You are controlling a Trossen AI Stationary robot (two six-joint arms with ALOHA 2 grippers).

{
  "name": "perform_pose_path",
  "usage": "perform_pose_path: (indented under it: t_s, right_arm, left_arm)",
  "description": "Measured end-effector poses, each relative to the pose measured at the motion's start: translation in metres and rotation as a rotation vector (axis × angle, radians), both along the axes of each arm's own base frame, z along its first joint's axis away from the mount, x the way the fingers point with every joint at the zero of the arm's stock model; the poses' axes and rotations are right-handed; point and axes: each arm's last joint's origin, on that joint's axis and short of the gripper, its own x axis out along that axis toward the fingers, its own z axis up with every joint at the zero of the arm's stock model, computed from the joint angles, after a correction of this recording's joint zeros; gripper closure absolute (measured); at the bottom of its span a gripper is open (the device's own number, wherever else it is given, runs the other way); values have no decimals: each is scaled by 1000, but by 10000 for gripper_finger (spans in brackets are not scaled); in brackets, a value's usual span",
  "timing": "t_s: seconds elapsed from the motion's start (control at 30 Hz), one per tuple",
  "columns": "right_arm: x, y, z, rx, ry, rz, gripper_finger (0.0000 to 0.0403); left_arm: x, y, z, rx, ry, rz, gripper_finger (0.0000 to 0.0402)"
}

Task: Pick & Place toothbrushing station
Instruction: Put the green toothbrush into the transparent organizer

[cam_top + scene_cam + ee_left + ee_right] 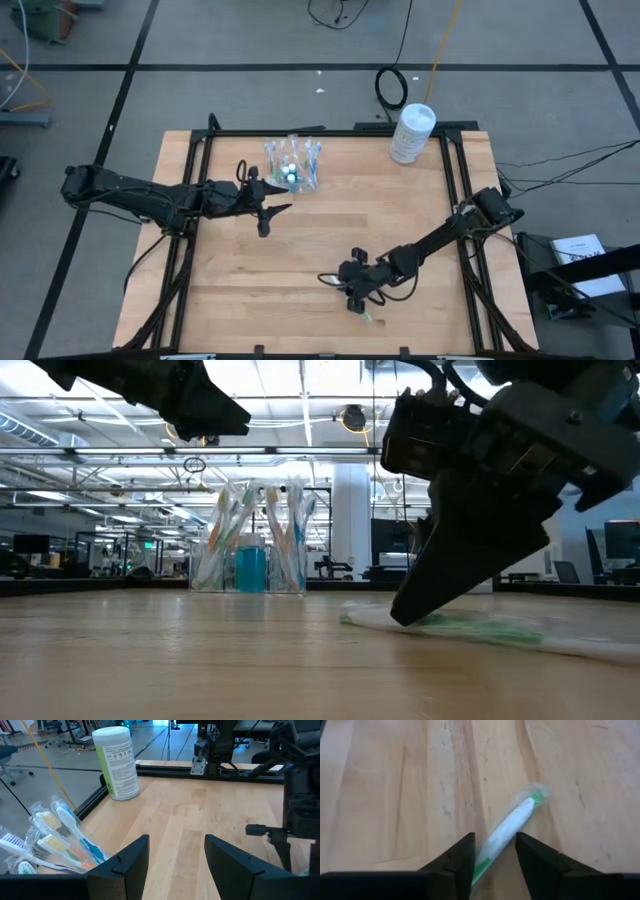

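Wooden table (330,230) fills the middle of the high view, black rails along its sides.

Left arm reaches in from the left edge of the frame; left gripper (277,211) sits just left of centre, in the upper half of the table, fingers spread with nothing between them – the wrist view shows bare wood in the gap.

Right arm comes in from the right edge, angled down toward lower centre; right gripper (358,300) is low over the boards, fingers parted and straddling a wrapped toothbrush (512,827) – white with green ends, lying flat on the wood. Whether the fingers touch the wrapper, cannot tell.

White round tub (411,133) stands upright at the upper right corner of the table.

Toothbrushing station (293,165) – clear holder with several brushes standing in it – sits upper centre-left of the table, just above the left gripper, well apart from the right one
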Motion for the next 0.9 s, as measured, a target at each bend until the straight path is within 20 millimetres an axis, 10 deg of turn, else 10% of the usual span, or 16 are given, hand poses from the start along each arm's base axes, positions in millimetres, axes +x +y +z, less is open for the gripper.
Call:
perform_pose_path:
  t_s: [0.27,0.53,0.9]
  right_arm:
    - [2,-6,-1,-21,4,-3,383]
    - [4,-17,7,-112,-7,78,375]
    - [12,-35,45,-685,-194,741,383]
  left_arm:
    - [0,0,0,-3,-1,1,204]
    - [0,0,0,-59,-19,-1,204]
    - [4,-5,-1,-356,-55,-65,204]
